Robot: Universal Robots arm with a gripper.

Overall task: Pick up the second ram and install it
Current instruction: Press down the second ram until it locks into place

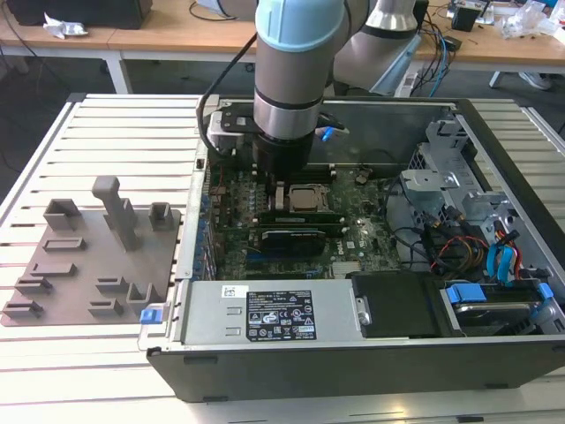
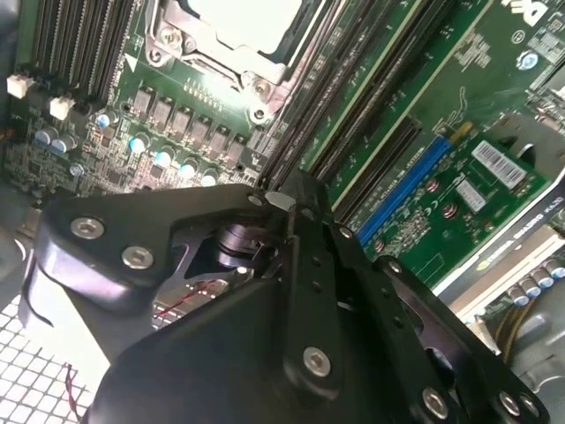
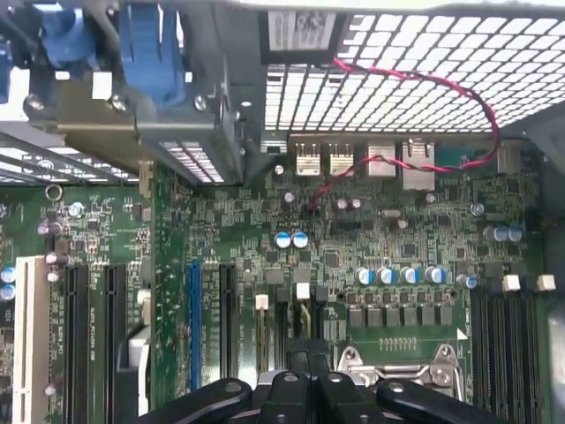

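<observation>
The arm reaches straight down into the open computer case (image 1: 353, 358), which lies on its side on the slatted table (image 1: 106, 150). The gripper (image 1: 281, 181) hangs low over the motherboard (image 1: 353, 225), just to the exterior view's left of and slightly beyond the square CPU socket (image 1: 305, 199).

In the second wrist view the gripper (image 2: 293, 190) has its black fingers (image 2: 305, 265) drawn together until only a thin seam shows at the tips. The first wrist view shows the same at the gripper (image 3: 305, 358), the two finger bars side by side with a narrow dark line between them. Whether anything thin is pinched in that seam cannot be told.

The tips sit over the end of a bank of dark memory slots (image 2: 309, 102) beside the socket (image 2: 234, 26), close to the white slot latches (image 3: 303, 290).

The second ram cannot be picked out at the fingers. In the exterior view a long green stick with dark chips (image 1: 298, 215) stands seated in a slot just on the near side of the socket, apart from the gripper; whether this is the second ram cannot be told. Nearer still lies the wider black card (image 1: 296, 238).

The grey tray (image 1: 88, 265) rests on the table well off to the exterior view's left of the case.
</observation>
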